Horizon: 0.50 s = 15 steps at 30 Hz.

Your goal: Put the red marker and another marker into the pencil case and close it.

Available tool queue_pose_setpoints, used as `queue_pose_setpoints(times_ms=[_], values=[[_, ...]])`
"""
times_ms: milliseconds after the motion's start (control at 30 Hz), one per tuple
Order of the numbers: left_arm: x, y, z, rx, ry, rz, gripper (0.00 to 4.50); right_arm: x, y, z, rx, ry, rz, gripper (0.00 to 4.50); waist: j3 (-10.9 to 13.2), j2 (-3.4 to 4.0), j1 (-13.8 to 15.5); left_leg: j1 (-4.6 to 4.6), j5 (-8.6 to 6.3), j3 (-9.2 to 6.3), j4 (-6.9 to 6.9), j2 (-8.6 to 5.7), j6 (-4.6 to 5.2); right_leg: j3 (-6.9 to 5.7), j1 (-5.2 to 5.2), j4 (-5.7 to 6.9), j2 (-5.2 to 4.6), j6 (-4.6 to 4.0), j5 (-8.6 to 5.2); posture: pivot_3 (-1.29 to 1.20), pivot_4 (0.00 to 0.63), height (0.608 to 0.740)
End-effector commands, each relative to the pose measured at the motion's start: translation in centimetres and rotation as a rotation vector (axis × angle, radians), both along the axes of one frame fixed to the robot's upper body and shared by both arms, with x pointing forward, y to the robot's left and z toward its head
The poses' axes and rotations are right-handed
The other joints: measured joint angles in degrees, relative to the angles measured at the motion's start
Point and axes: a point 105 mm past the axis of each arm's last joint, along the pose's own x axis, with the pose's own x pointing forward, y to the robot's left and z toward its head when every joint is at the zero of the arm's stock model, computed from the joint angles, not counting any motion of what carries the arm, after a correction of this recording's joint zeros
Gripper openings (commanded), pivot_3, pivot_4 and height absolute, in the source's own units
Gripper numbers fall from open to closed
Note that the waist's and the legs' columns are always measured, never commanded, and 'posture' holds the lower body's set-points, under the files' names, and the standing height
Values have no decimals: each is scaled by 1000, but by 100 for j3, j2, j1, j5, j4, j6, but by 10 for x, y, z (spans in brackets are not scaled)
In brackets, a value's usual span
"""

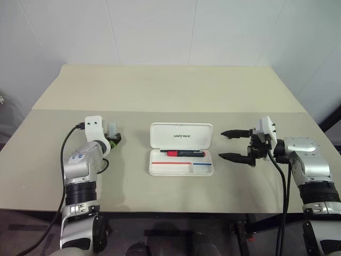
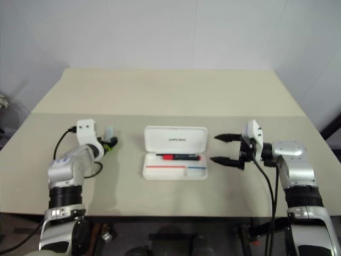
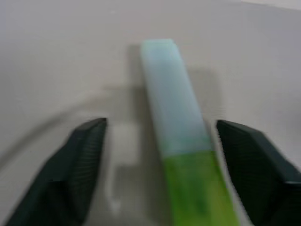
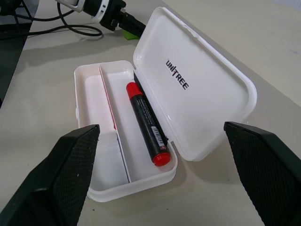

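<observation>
The pencil case (image 1: 181, 136) lies open at the table's centre, its white lid standing up behind the tray. The red marker (image 4: 146, 123) rests in the tray's back compartment, along the hinge. The other marker, a lime-green highlighter with a whitish cap (image 3: 181, 141), lies on the table left of the case. My left gripper (image 1: 114, 140) is low over it, open, with one finger on either side and a little space between each finger and the highlighter. My right gripper (image 1: 222, 144) hovers open just right of the case, pointing at it, with nothing between its fingers.
The beige table (image 1: 170, 90) stretches far behind the case, with a seam across its middle and a white wall beyond. Black cables (image 1: 66, 146) loop off both wrists. The table's front edge runs close under both arms.
</observation>
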Motion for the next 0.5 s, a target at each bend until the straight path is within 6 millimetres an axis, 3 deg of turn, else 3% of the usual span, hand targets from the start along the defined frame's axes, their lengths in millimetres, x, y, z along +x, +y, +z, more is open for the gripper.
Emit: queue_pose_setpoints(times_ms=[33,200,500], values=[[2,-4,-2,4,8,-24,2600,-3,-3,13,7,-54,2,4500,0,0,-2,-1,0,0,0,0,0,0,0,-1,0,1,1,0,150,740],[3,-3,-3,5,8,-23,1015,-3,-3,14,6,-56,0,4500,0,0,8,-5,-1,-1,-6,0,1,-2,-1,-6,0,1,1,0,150,740],[1,-1,14,70,-31,-47,1005,-1,-2,14,7,-56,3,4500,0,0,2,-7,-1,-2,-5,-1,3,-2,0,-10,-2,3,1,0,150,740]])
